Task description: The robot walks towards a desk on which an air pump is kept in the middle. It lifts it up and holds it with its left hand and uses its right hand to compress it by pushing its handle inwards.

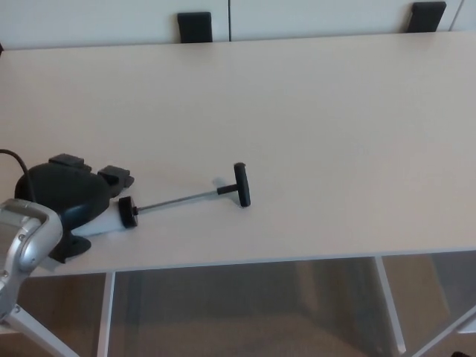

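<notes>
The left hand (71, 199) sits low at the left, black and bulky, wrapped over the pale barrel of the air pump (130, 210) so that most of the barrel is hidden beneath it; only a short whitish stretch shows, ending in a black cap (128, 212). The fingers are curled round that barrel, holding it (just how they meet on the far side is covered by the back of the hand). Behind the hand the silver forearm (22, 242) is cut off by the picture's lower left corner, and a thin dark cable (16, 159) loops up beside it.

From the cap a slim metal rod (175, 199) runs out away from the hand, fully drawn, to a black T-handle (242, 184) that stands crosswise at its end. A faint shadow lies under the handle; whether the handle touches the bench (312, 119) or hangs just above it is hard to say.

The pump lies near the bench's front edge. Past the pump, at the far edge, two dark blocks (195, 26) are in view. The right hand is nowhere in sight.
</notes>
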Robot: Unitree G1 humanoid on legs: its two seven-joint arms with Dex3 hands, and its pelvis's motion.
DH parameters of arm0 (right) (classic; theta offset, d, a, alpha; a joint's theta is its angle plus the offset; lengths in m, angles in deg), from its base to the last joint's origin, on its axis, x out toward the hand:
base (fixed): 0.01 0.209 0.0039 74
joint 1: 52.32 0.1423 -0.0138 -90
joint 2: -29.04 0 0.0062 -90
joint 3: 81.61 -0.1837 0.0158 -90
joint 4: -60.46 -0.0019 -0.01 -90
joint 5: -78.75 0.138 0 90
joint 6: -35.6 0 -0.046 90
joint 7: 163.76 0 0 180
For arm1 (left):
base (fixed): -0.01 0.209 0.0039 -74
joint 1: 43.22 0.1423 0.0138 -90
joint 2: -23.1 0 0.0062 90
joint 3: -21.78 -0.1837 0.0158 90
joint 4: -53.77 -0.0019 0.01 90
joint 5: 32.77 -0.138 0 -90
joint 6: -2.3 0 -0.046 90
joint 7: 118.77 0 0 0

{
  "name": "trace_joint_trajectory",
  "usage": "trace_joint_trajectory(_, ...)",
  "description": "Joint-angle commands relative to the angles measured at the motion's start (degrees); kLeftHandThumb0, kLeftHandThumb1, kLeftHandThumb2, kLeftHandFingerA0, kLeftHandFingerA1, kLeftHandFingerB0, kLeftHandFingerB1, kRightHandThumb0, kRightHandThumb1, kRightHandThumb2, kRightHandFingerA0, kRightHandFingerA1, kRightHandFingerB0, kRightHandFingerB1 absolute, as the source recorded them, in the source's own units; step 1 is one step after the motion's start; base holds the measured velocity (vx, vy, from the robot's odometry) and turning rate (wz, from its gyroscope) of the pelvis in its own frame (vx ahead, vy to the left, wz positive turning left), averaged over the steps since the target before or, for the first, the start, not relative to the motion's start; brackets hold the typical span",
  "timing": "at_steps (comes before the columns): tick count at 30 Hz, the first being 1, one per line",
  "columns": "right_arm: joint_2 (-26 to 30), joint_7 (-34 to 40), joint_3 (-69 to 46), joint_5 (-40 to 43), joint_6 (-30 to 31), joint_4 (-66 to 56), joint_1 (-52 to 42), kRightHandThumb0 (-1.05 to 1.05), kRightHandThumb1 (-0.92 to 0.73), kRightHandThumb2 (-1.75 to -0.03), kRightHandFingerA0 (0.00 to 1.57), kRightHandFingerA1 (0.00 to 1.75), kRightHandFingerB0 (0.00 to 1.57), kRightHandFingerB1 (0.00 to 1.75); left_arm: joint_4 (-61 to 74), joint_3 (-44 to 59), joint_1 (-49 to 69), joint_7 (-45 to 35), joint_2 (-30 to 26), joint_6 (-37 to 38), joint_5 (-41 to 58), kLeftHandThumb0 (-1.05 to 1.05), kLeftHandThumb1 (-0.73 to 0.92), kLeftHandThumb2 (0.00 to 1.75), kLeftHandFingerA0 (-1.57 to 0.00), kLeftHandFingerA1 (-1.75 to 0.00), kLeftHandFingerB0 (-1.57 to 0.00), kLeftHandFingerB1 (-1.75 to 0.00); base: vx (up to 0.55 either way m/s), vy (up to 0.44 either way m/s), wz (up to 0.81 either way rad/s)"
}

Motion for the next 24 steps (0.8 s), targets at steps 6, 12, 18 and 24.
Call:
trace_joint_trajectory(6, 0.5, 1.5, 0.2, 0.8, 2.9, -1.3, 0.8, -0.15, -0.57, -0.56, 0.45, 0.43, 0.30, 0.33, -6.0, -0.7, -2.3, -0.2, 1.6, 7.1, -3.5, -0.15, 0.53, 0.62, -0.61, -0.48, -0.63, -0.46, 0.00, 0.000, 0.00)
trace_joint_trajectory(12, 0.9, 1.2, 0.3, 0.6, 2.7, -1.4, 1.1, -0.17, -0.58, -0.57, 0.46, 0.44, 0.31, 0.34, -9.8, 3.1, -1.4, 1.1, 4.4, 14.5, 3.6, -0.09, 0.87, 0.65, -0.74, -0.60, -0.70, -0.58, 0.00, 0.000, 0.00)
trace_joint_trajectory(18, 1.1, 1.3, 0.2, 0.5, 2.6, -0.5, 1.8, -0.18, -0.58, -0.57, 0.47, 0.43, 0.32, 0.34, -10.0, 4.7, -1.1, -1.1, 5.7, 13.4, 3.9, -0.12, 0.84, 0.64, -0.73, -0.59, -0.46, -0.37, 0.00, 0.000, 0.00)
trace_joint_trajectory(24, 1.2, 1.8, 0.4, 0.3, 3.2, -2.4, 1.6, -0.20, -0.58, -0.56, 0.45, 0.42, 0.34, 0.35, -10.2, 3.6, -2.0, 2.0, 5.4, 14.4, -1.8, -0.12, 0.69, 0.60, -0.68, -1.12, -0.67, -0.64, 0.00, 0.000, 0.00)
